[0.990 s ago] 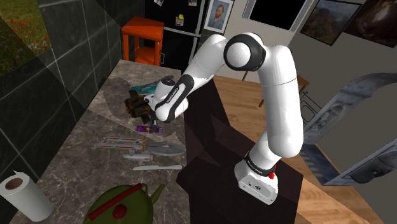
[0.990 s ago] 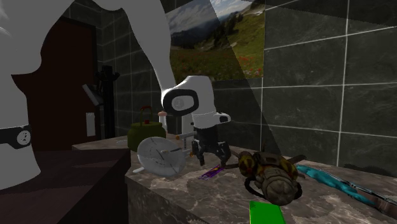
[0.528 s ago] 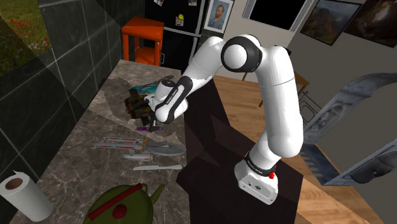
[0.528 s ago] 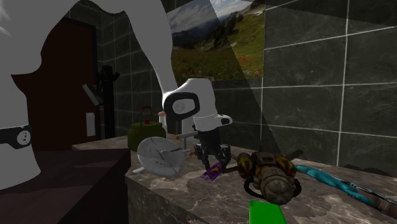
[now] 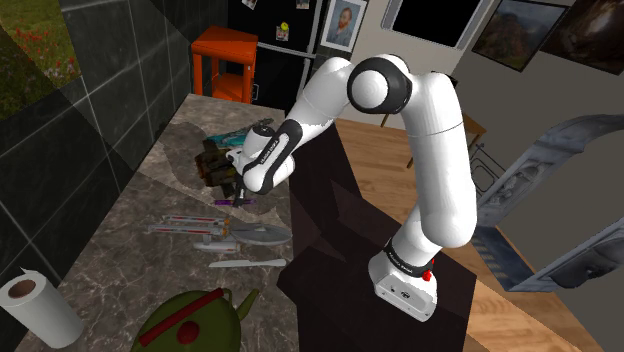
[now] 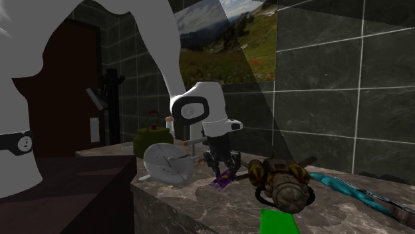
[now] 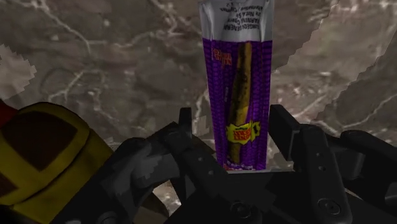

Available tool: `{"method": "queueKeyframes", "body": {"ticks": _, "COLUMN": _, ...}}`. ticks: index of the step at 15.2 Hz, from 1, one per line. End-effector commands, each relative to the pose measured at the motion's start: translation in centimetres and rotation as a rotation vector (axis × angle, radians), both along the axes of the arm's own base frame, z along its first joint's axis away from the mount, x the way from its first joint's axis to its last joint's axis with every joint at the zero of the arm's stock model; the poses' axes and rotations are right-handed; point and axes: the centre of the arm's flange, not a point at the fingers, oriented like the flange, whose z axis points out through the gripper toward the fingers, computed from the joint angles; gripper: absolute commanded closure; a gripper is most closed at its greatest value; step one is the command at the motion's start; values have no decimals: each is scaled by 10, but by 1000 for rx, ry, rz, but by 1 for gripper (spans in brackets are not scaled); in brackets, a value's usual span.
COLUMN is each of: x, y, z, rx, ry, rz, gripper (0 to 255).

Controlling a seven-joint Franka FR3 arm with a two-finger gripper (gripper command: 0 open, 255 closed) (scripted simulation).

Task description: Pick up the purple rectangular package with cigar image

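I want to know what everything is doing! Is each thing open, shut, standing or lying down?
Claw: partly open around the package.
Package: lying with one end between the claw's fingers.
Paper roll: standing upright.
Green pot: upright.
Spaceship: lying flat.

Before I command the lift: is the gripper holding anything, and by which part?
The gripper holds nothing yet and looks partly open around the purple cigar package, its fingers beside the two long edges at the end nearest the hand; the white end juts free.
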Motion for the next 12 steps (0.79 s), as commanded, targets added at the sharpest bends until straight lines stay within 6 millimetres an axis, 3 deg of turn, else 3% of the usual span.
{"method": "queueKeyframes", "body": {"ticks": 1, "x": -6, "y": 3, "z": 0, "rx": 0, "ry": 20, "rz": 10, "gripper": 255}}
{"method": "queueKeyframes", "body": {"ticks": 12, "x": -6, "y": 3, "z": 58, "rx": 0, "ry": 20, "rz": 10, "gripper": 255}}
